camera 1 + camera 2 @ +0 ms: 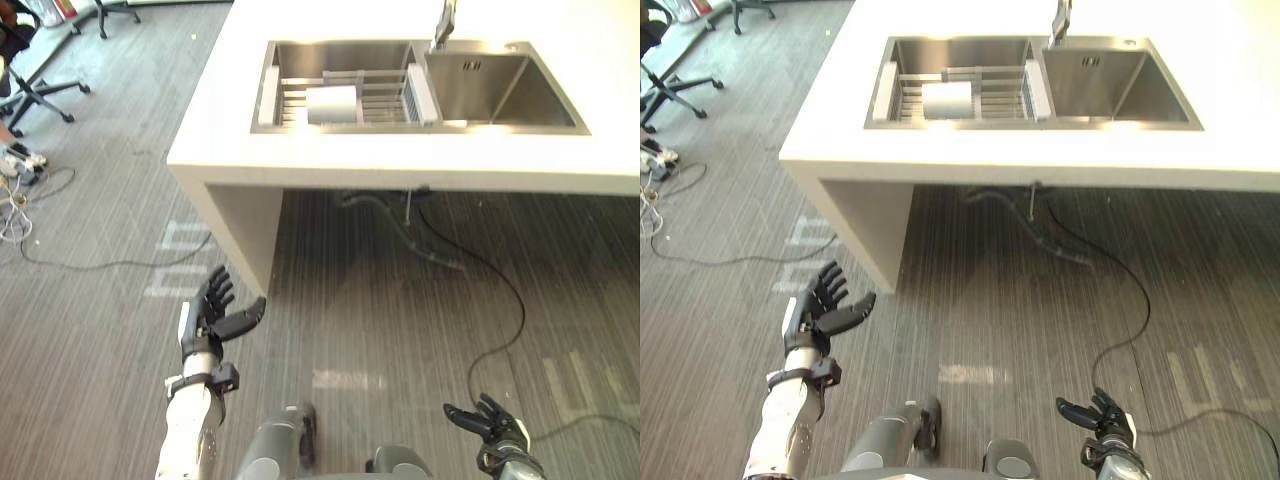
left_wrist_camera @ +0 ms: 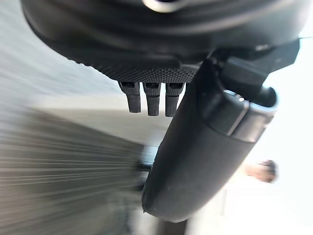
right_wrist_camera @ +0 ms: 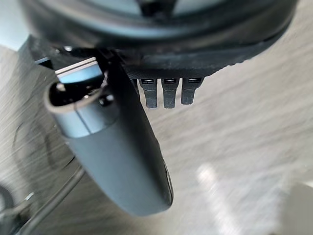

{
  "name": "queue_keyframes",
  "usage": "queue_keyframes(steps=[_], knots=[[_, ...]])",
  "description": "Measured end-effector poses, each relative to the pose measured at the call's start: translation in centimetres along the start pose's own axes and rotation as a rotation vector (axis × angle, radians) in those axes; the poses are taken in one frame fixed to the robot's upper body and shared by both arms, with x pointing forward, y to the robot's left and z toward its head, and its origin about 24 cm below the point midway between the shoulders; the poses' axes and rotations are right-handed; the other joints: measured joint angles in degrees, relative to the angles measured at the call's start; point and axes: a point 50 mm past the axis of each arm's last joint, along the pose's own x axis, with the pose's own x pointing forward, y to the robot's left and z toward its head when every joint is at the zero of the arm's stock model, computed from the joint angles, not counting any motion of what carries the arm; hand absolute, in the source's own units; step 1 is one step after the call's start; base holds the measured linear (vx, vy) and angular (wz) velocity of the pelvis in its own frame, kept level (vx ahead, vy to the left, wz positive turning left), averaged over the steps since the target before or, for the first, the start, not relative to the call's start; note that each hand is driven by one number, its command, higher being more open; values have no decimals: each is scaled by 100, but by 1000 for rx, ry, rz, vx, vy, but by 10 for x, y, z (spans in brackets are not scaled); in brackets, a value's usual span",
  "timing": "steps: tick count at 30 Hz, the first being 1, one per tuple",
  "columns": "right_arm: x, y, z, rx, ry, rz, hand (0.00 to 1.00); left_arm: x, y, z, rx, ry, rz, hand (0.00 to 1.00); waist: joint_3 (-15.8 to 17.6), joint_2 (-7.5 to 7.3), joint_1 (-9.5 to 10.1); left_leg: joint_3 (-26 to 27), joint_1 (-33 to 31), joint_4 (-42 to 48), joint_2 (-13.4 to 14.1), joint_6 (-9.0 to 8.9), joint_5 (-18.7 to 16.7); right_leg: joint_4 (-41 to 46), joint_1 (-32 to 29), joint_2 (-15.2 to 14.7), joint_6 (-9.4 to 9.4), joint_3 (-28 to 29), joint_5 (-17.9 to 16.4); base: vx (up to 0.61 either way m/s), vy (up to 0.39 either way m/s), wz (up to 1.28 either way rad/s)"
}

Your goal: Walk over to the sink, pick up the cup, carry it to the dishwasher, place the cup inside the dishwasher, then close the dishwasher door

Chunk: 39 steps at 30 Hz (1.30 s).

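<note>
A white table (image 1: 420, 168) stands ahead, with a stainless steel sink (image 1: 482, 88) of two basins set into its top. The cup (image 1: 331, 104), white, lies on its side on a wire rack (image 1: 388, 100) in the left basin. A faucet (image 1: 443, 24) rises at the far edge between the two basins. Both arms hang low over the grey striped floor (image 1: 360, 300), short of the table and well apart from the cup. The left robot hand (image 1: 214, 312) sits near the table's front left corner, its fingers straight and spread apart, its thumb held out to the side. The right robot hand (image 1: 492, 424) is lower and further right, and its fingers also stand apart and relaxed, closed round nothing. An office chair (image 1: 36, 86) stands on the floor at the far left.
</note>
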Motion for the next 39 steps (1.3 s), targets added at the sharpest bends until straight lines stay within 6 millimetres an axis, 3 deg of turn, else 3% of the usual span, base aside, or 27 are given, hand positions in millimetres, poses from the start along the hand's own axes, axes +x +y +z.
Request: queue_keyframes(steps=[1, 3, 5, 6, 7, 9, 10, 11, 13, 14, 16, 18, 19, 20, 21, 22, 25, 29, 30, 39], knots=[[0, 6, 2, -22, -13, 33, 90, 2, -5, 20, -18, -102, -12, 90, -18, 43, -13, -39, 356, -268, 91, -66, -79, -235, -369, 42, -226, -154, -121, 507, -36, -6], [-1, 8, 5, -26, -34, 55, 90, 4, -11, 45, -46, -238, -28, 90, -19, 128, -29, -109, 733, -496, 258, -159, -174, -1086, -871, 137, -360, -256, -190, 591, -142, 12], [-2, 6, 6, -27, -44, 52, 90, 7, -16, 62, -69, -335, -31, 90, -6, 192, -106, -247, 991, -609, 441, -257, -286, -2302, -1235, 254, -455, -139, 26, 494, -188, 41], [-3, 3, 4, -31, -36, 45, 90, 10, -18, 70, -82, -380, -28, 90, -43, 205, -180, -388, 1074, -583, 551, -460, -492, -3309, -1292, 308, -428, 88, 519, 526, -253, 75], [-6, -6, -5, -41, -8, 24, 90, 10, -19, 72, -93, -390, -16, 90, -71, 205, -224, -499, 1231, -489, 618, -670, -717, -3444, -1184, 340, -515, 68, 1576, 647, -305, 60], [-7, -15, -8, -51, 8, -2, 90, 7, -18, 65, -111, -362, 17, 90, -136, 427, -152, -468, 1252, -112, 952, -769, -737, -3094, -1106, 561, -721, -67, 1160, 553, -269, 19], [-9, -19, -9, -59, 8, -9, 90, 7, -23, 64, -134, -355, 14, 90, -114, 491, -180, -460, 996, 716, 1076, -907, -564, -3047, -895, 603, -892, -247, 1006, 611, -328, 31], [-11, -19, -11, -61, 12, -7, 90, 6, -27, 63, -150, -349, 4, 90, -104, 503, -166, -419, 637, 1641, 1209, -905, -176, -3181, -622, 658, -976, -299, 948, 481, -265, 35], [-14, -18, -13, -73, 2, 6, 90, 3, -35, 60, -163, -333, -31, 90, -90, 499, -28, -179, 85, 3078, 1569, -918, -44, -3663, 98, 787, -1024, -295, 922, 412, -208, 0], [-16, -17, -9, -71, -25, 9, 90, 1, -41, 62, -171, -340, -60, 90, -94, 488, 11, 40, -169, 3442, 1731, -889, -95, -3983, 488, 801, -1042, -295, 913, 363, -163, -8], [-14, -17, 3, -66, -78, 11, 90, -2, -45, 72, -180, -385, -97, 90, -110, 506, 24, 252, -529, 3147, 1840, -865, -273, -4292, 806, 796, -1063, -261, 900, 297, -54, -11], [-12, -16, 11, -53, -104, 15, 90, -3, -45, 82, -164, -433, -130, 90, -129, 519, 32, 311, -647, 2111, 1660, -812, -352, -4418, 953, 714, -1060, -158, 899, 257, 69, -23], [-11, -16, 12, -51, -109, 13, 90, -2, -44, 85, -135, -448, -155, 90, -132, 517, 35, 220, -611, 1129, 1402, -805, -249, -4422, 974, 634, -1044, -81, 893, 219, 143, -27], [-11, -18, 11, -54, -99, 10, 90, -1, -45, 87, -106, -458, -172, 90, -147, 542, 35, 33, -555, 214, 1173, -800, 350, -4404, 985, 622, -912, 3, 816, 208, 157, -28], [-12, -20, 9, -57, -92, 7, 90, -1, -45, 87, -97, -458, -178, 90, -191, 611, 35, -109, -550, -91, 1127, -776, 874, -4394, 985, 684, -816, 48, 750, 219, 190, -25], [-12, -20, 3, -46, -68, 3, 90, 1, -45, 85, -79, -450, -191, 90, -262, 648, 26, -131, -459, -193, 1140, -921, 707, -4350, 1006, 721, -744, 103, 636, 175, 136, -11], [-16, -13, -18, -14, 3, 13, 90, 7, -44, 66, 54, -356, -247, 90, -365, 258, -1, 47, -222, -640, 851, -798, 781, -4342, 967, 449, -669, 346, 576, 156, 123, -10], [-18, -12, -24, -10, 24, 27, 90, 7, -48, 58, 165, -317, -316, 90, -420, 168, -17, 192, -131, -895, 713, -715, 842, -4522, 964, 317, -579, 525, 611, 60, 80, -11], [-15, -16, -24, -5, 40, 25, 90, 23, -45, 40, 326, -236, -408, 90, -521, 148, -136, 214, 520, -2824, 421, -538, 2042, -5359, 1040, 192, -355, 565, 1159, 10, 27, -6], [-15, -13, -22, -11, 32, 22, 90, 21, -50, 32, 306, -215, -390, 90, -516, 132, -208, 308, 530, -2830, 467, -544, 2018, -5437, 1039, 197, -359, 639, 1178, 0, 0, -4]])
